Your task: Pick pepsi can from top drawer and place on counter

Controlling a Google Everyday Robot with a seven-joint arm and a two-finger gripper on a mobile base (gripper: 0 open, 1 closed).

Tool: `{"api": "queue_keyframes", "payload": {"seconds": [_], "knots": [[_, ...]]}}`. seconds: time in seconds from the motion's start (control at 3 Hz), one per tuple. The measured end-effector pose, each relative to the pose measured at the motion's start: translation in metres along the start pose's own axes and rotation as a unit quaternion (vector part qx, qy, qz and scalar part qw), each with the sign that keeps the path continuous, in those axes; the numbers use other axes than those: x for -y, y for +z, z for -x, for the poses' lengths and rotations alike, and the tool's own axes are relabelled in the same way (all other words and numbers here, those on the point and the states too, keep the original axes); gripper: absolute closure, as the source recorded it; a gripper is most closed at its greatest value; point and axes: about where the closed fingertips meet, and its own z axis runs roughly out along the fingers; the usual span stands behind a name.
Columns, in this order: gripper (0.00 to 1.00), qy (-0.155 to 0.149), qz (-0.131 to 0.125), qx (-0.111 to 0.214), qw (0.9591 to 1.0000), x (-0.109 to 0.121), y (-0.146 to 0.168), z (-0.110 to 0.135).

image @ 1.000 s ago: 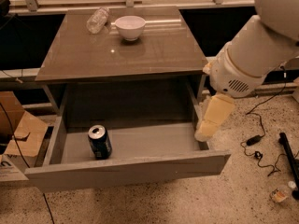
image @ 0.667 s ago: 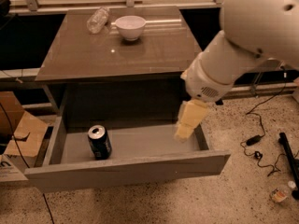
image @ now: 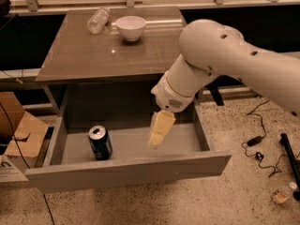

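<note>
The pepsi can (image: 100,142), dark blue with a silver top, stands upright on the floor of the open top drawer (image: 126,173), towards its left side. The gripper (image: 157,135) hangs from the big white arm over the middle of the drawer, to the right of the can and apart from it. It holds nothing that I can see. The counter (image: 117,50) is the glossy brown-grey top above the drawer.
A white bowl (image: 130,27) and a clear plastic bottle (image: 97,20) lying on its side sit at the back of the counter. Cardboard boxes (image: 18,135) stand to the left. Cables (image: 257,139) lie on the speckled floor at the right.
The arm has swung left, carrying the gripper from the drawer's right wall to over its middle, closer to the can. The can has not moved.
</note>
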Motion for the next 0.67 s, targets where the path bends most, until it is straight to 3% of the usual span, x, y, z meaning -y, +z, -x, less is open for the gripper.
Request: {"api": "queue_keyframes", "payload": {"seconds": [0.33,0.67], "knots": [[0.00,0.000,0.001,0.000,1.0000,0.000,0.001,0.000],[0.00,-0.010,0.013,0.010,0.9998,0.003,0.026,0.011]]}}
